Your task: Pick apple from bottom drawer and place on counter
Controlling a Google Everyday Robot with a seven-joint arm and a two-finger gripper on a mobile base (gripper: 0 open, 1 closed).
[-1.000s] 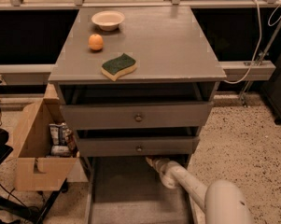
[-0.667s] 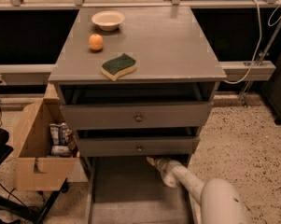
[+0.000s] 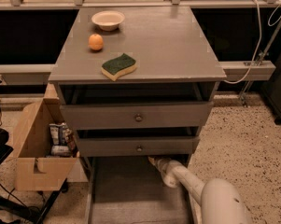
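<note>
Camera view: gripper (image 3: 154,161) is reaching into the bottom drawer (image 3: 126,195), state untellable; unseen apple, likely firm and slick, needing a mid-body hold.

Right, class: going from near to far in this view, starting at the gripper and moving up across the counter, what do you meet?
Gripper over the bottom drawer → sponge → orange → bowl, the last three on the counter.

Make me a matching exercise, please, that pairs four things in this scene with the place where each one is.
Things:
1 bowl
2 sponge
3 hand
4 cardboard box

Places:
A below the middle drawer, over the bottom drawer
B near the counter front edge
C on the floor
D near the counter's far edge

Pairs: 1-D, 2-B, 3-A, 4-C
</note>
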